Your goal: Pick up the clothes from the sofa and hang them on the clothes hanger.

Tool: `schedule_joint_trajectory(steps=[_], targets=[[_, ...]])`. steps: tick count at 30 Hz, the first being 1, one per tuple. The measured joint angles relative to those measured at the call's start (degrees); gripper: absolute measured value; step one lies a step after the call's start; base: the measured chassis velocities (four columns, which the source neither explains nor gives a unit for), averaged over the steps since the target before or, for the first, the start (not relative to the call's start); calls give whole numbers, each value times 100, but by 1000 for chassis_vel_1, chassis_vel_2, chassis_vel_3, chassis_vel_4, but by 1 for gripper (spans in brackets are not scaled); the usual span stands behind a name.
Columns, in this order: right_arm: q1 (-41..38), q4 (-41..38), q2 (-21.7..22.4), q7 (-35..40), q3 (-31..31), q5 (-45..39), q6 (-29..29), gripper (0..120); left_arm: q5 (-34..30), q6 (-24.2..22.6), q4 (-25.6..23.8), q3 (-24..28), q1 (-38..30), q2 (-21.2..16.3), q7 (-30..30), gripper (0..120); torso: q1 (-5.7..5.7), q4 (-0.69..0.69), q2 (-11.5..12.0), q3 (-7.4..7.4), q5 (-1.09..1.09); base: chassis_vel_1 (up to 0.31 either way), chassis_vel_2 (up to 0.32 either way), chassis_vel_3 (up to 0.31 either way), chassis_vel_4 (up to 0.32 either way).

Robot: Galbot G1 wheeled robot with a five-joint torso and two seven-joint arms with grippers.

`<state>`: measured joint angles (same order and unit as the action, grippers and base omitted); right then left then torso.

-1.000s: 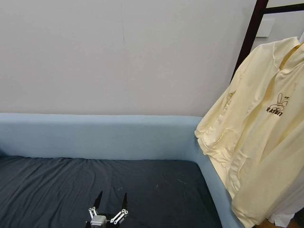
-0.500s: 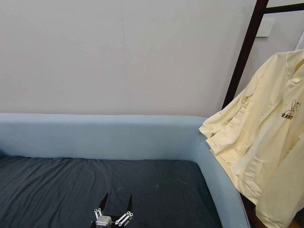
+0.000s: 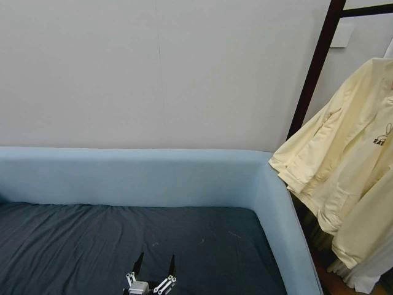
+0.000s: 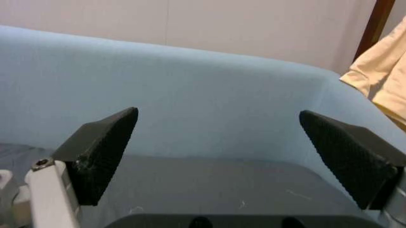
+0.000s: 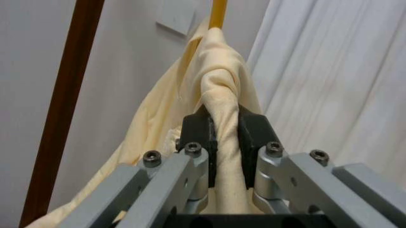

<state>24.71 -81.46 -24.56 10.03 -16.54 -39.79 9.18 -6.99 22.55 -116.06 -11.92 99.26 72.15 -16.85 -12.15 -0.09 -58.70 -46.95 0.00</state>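
A pale yellow hoodie (image 3: 350, 178) with a dark rabbit print hangs at the right, beside the dark wooden hanger post (image 3: 314, 67). My right gripper (image 5: 223, 137) is shut on a bunched fold of the hoodie (image 5: 219, 90), just below a yellow rod (image 5: 217, 12). The left gripper (image 3: 153, 270) stands open low over the sofa's dark seat (image 3: 123, 246), nothing between its black fingers (image 4: 101, 147). In the left wrist view the light blue sofa back (image 4: 190, 95) lies ahead and the hoodie's edge (image 4: 381, 76) shows beyond it.
The sofa's light blue arm (image 3: 282, 221) separates the seat from the hanger. A grey wall (image 3: 153, 67) rises behind the sofa. White curtain fabric (image 5: 336, 80) hangs behind the hoodie. A brown post (image 5: 63, 104) stands beside the garment.
The hoodie has moved right and upward, away from the sofa arm, exposing more of the hanger post. The left gripper has shifted slightly right and lower, staying open.
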Motion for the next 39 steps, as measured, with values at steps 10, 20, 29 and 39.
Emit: schedule_joint_trajectory(steps=[10, 20, 29, 39], targets=[[-1489, 624, -792, 120, 1152, 946, -263, 8, 74, 44, 9, -8, 65, 114, -5, 100, -1, 3, 0, 0, -2, 0, 0, 0, 0], [-2268, 534, -1012, 442, 1765, 1255, 255, 8, 146, 47, 60, -10, 19, 115, -25, 100, 0, 0, 0, 0, -2, 0, 0, 0, 0], [-3170, 525, -1287, 905, 2291, 833, 883, 8, 414, 105, 54, -119, 20, 32, -64, 100, 0, 1, 0, 1, -2, 0, 0, 0, 0], [-3979, 843, -1726, 1663, 2770, 243, 1660, 8, 410, 132, -32, -156, 15, -25, -104, 100, -1, 2, 0, 0, -2, 0, 0, 0, 0]])
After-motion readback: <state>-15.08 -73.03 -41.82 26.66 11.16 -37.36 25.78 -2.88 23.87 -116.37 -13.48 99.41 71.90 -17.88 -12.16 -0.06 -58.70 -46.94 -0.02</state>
